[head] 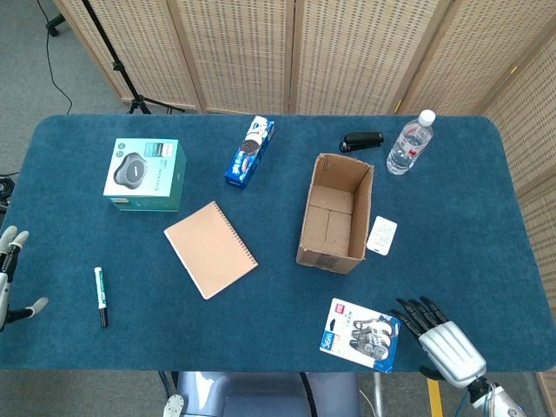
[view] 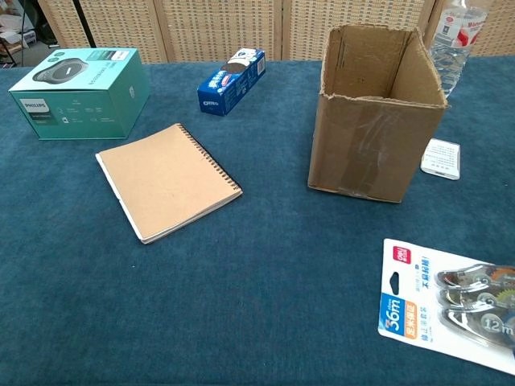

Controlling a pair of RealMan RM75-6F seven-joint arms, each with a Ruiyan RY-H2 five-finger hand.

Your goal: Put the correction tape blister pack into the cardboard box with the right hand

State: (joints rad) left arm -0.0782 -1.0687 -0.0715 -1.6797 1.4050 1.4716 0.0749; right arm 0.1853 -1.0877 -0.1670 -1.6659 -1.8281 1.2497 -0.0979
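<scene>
Blue felt table [head: 469, 226]. Near front edge, right of centre: blister pack [head: 360, 334], flat, label end to the left, untouched. Just beside its right edge: right hand [head: 441, 340], holding nothing, dark fingers [head: 415, 314] spread and aimed toward the pack, apart from it; not seen in chest view. Behind the pack, well apart: cardboard box [head: 335, 213], upright, top open. Touching nothing, just right of the box: small white card [head: 381, 234]. Far left edge: left hand [head: 10, 278], only partly in frame, fingers apart, grasping nothing. Near it: marker [head: 100, 296]. Between marker and box: tan spiral notebook [head: 210, 248]. Further back: teal carton [head: 144, 175], Oreo pack [head: 249, 152], black stapler [head: 361, 141], water bottle [head: 410, 142].
</scene>
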